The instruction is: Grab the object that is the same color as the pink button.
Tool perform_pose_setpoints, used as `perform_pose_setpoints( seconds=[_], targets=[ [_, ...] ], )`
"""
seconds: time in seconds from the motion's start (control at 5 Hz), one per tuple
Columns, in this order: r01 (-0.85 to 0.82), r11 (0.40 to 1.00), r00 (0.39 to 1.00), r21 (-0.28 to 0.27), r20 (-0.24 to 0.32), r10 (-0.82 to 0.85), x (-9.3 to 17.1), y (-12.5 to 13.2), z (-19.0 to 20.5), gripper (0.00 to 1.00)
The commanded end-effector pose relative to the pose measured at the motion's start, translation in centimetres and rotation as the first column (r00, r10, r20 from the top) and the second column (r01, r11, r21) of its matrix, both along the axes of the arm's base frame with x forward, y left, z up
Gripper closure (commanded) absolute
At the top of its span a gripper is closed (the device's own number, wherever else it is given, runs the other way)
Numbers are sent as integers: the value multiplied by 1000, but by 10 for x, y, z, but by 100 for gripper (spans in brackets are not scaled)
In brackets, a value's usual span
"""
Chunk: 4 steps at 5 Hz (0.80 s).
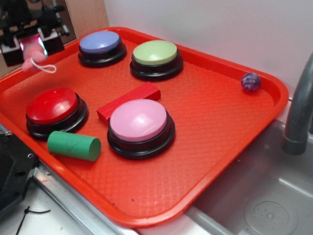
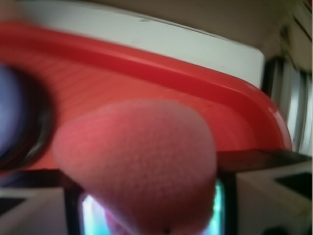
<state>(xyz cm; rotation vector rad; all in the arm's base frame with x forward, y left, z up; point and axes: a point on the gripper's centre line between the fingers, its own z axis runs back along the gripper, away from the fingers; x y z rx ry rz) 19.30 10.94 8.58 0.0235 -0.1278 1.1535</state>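
My gripper hangs above the far left corner of the red tray and is shut on the small pale-pink toy. The toy's thin white loop string dangles below it. In the wrist view the pink toy fills the middle, wedged between the jaws, blurred by closeness. The large pink button on its black base sits in the middle of the tray, well to the right of the gripper.
On the tray stand a red button, a blue button, a green button, a red block, a green cylinder and a small purple ball. A grey faucet and sink lie right.
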Motion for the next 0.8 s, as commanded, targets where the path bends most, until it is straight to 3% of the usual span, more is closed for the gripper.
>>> perform_pose_setpoints(
  seconds=[0.0,0.2,0.4,0.6],
  targets=[
    [482,876,868,-27,149,-473,23,-66,84,100],
    [644,765,752,9,173,-636,16,-94,110,100],
    [695,717,702,42,173,-691,12,-104,120,100],
    [660,751,740,31,143,-657,16,-97,110,100]
  ],
)
